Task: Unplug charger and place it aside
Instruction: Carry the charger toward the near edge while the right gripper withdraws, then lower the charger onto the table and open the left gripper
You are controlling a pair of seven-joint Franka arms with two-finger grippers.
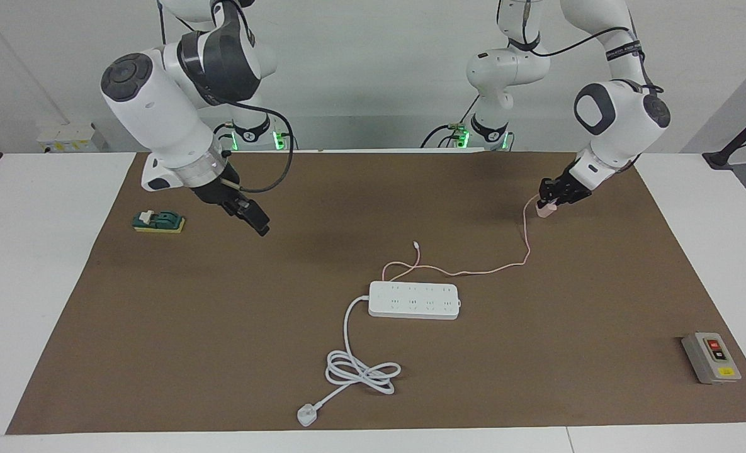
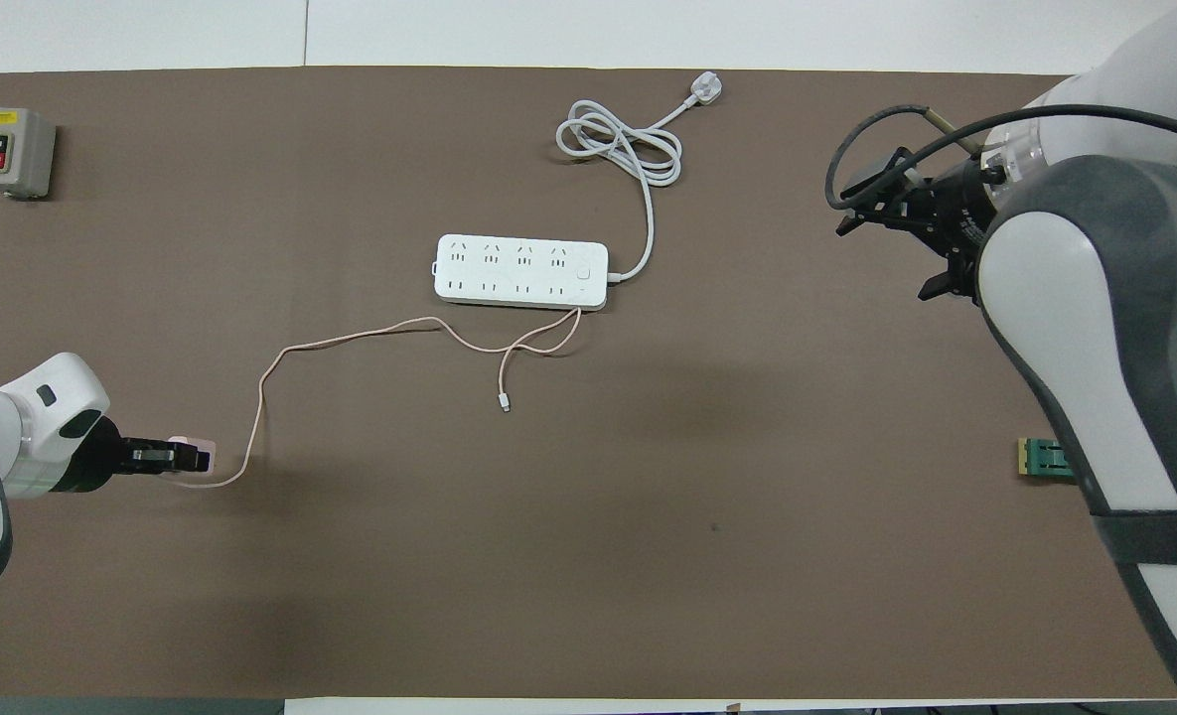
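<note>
The left gripper (image 1: 548, 202) is clamped on the small pale pink charger (image 1: 543, 211). Its thin pink cable (image 1: 473, 272) trails over the desk (image 1: 221, 352). The right gripper is open and empty.

The mat's (image 1: 221, 352) middle is blocked by the strip (image 1: 414, 300), its coiled cord (image 1: 360, 368) and the pink cable (image 1: 473, 272), while bare room is left toward both ends, edged by the switch box (image 1: 711, 357) and green block (image 1: 158, 221).

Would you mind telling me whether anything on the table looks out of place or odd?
Nothing looks damaged or spilled. The charger is out of the power strip, held by the left gripper; its pink cable trails loosely across the mat.
</note>
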